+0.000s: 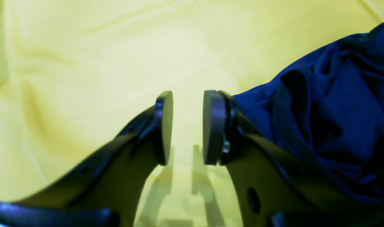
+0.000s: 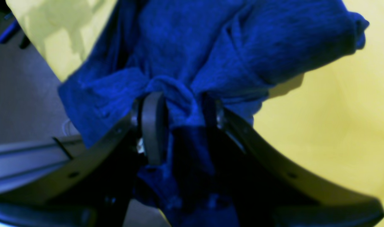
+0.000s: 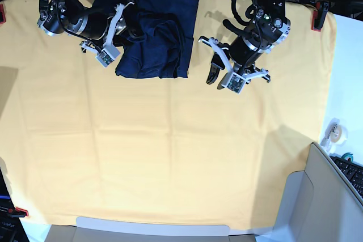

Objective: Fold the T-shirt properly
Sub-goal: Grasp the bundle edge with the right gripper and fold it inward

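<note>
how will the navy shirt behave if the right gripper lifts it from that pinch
The T-shirt looks thin and creased, so it would likely hang limp. The right gripper has bunched fabric between its pads, so one pinch probably lifts only a trailing clump. It seems light.

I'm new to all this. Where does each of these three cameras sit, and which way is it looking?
Left wrist: rides on the left arm, looking along its parted fingers at the yellow cloth, the T-shirt beside them.
Right wrist: rides on the right arm, looking along the right gripper, whose fingers pinch bunched T-shirt fabric.
Base: hangs overhead, looking straight down on both arms, the left gripper and the crumpled T-shirt.
All three views share the T-shirt and the yellow cloth.
</note>
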`<state>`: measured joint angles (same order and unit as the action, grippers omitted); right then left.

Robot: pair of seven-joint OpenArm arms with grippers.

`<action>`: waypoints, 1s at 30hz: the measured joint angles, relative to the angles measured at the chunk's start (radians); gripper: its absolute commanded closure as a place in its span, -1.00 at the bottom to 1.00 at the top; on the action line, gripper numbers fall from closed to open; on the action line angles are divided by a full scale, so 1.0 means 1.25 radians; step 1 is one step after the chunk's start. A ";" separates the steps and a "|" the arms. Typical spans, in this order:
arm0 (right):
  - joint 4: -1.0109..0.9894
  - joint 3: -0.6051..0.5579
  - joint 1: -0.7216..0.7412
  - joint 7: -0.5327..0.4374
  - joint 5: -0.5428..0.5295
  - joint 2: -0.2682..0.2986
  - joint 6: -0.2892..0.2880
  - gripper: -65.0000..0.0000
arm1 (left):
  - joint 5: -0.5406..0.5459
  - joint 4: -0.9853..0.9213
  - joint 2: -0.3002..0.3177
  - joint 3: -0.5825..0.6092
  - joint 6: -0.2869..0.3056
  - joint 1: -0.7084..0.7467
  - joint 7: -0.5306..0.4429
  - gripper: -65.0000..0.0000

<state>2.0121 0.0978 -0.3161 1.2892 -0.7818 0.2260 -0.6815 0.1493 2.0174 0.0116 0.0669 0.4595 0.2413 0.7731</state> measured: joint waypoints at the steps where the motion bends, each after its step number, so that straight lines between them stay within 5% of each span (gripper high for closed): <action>1: 0.000 0.000 0.000 0.000 0.000 0.008 0.000 0.37 | 0.000 0.000 0.000 0.000 0.000 0.004 0.001 0.55; 11: 0.001 0.077 -0.031 -0.001 -0.002 0.070 0.000 0.37 | 0.000 0.000 0.000 0.000 0.000 0.006 0.003 0.55; 20: 0.001 0.077 -0.018 0.001 -0.002 0.067 0.000 0.38 | 0.000 0.000 0.000 0.000 0.000 0.004 0.003 0.55; 25: 0.001 0.039 -0.001 0.007 0.006 0.070 0.000 1.00 | 0.000 0.000 0.000 0.000 0.000 0.002 0.003 0.55; 30: 0.001 -0.081 0.025 0.001 0.002 0.067 0.000 0.99 | 0.000 -0.001 0.000 0.000 0.000 0.002 0.000 0.55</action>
<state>2.0136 -0.0029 -0.2844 1.2907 -0.7795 0.3103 -0.6815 0.1493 2.0167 0.0113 0.0669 0.4599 0.2436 0.7734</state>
